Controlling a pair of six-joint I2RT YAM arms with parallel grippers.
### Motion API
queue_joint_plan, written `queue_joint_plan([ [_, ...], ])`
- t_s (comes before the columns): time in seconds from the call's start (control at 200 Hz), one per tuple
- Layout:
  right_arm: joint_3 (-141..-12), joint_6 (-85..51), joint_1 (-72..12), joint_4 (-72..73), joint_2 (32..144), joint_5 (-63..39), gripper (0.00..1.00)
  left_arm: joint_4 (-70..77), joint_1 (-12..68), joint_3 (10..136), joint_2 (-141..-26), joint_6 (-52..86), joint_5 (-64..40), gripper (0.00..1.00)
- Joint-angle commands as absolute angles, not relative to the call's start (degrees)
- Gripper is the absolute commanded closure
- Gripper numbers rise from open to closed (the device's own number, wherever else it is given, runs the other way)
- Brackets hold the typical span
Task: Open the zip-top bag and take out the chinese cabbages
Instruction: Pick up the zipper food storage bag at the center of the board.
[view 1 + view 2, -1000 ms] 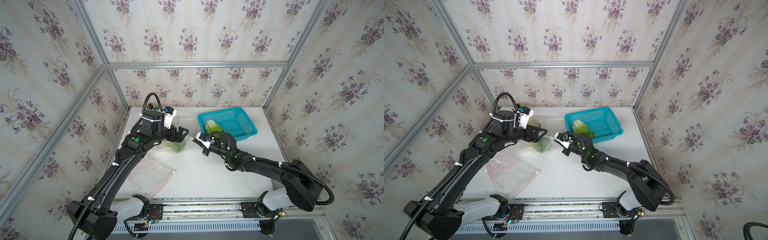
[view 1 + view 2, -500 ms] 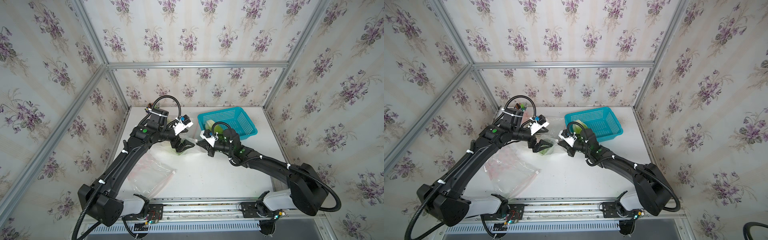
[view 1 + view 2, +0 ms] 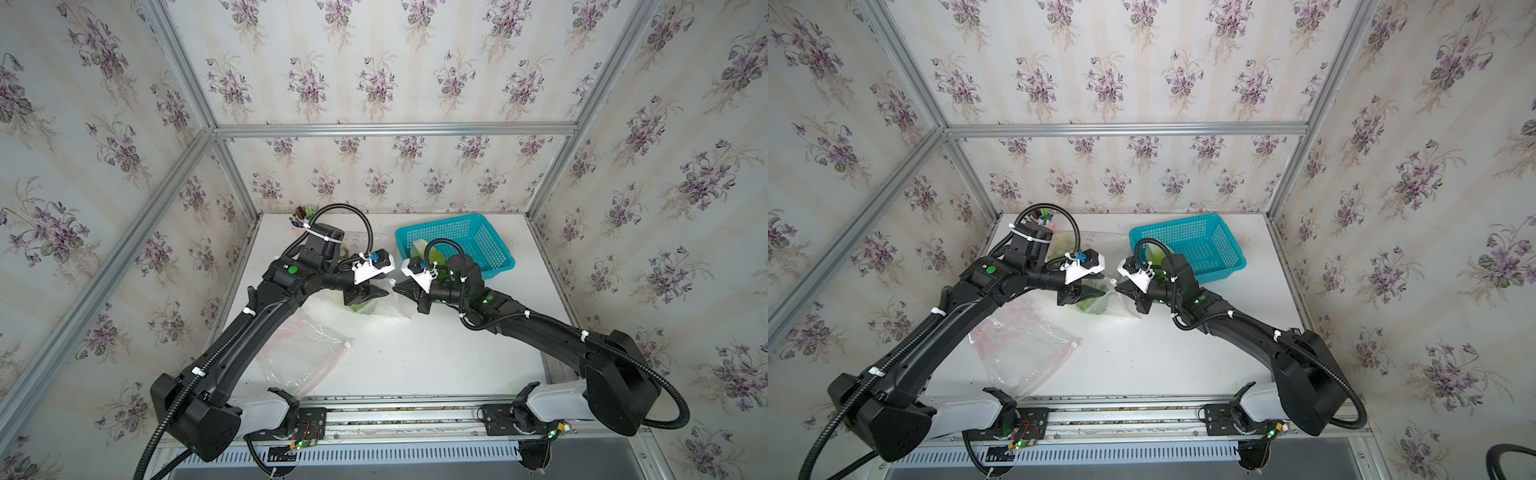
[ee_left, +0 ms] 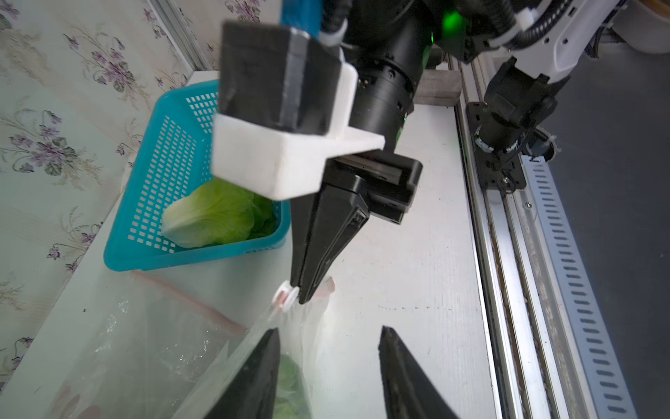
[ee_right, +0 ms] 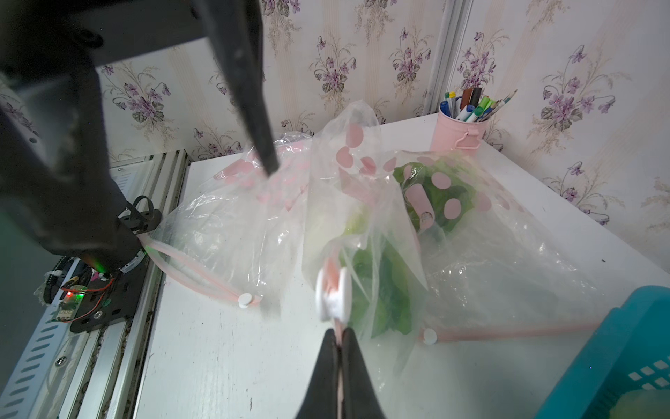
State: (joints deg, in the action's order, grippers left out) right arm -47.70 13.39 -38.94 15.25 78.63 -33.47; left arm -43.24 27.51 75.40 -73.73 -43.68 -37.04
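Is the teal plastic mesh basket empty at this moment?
No, a pale green leafy chinese cabbage lies inside the teal basket in the left wrist view.

I am working inside a small box of a room. The walls (image 3: 374,41) are showing pale paper with purple flowers. Shiny silver bars (image 3: 395,129) are running along the corners. The white worktop (image 3: 415,365) is looking bright.

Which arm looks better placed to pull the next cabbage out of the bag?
Left: the left gripper hangs open beside the cabbage in the bag, while the right gripper is pinching the bag's edge.
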Motion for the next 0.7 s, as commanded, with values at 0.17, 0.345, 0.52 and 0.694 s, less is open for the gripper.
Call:
queue_joint_plan([
  [0.17,-47.8,13.5,-38.8,14.7,77.5,-35.5,1.00,-45.7,30.4,75.7,-77.0,-48.9,-30.5,0.50],
  [0.345,-47.0,13.1,-38.8,15.3,77.0,-35.6,1.00,-45.5,30.3,76.9,-78.9,-49.9,-26.7,0.39],
  [0.52,-46.0,12.1,-38.8,17.8,77.2,-35.5,1.00,-45.3,28.7,77.1,-79.5,-50.2,-26.1,0.20],
  [0.694,-45.7,11.5,-38.9,19.0,77.9,-35.9,1.00,-45.0,26.8,78.0,-80.2,-50.5,-28.2,0.18],
])
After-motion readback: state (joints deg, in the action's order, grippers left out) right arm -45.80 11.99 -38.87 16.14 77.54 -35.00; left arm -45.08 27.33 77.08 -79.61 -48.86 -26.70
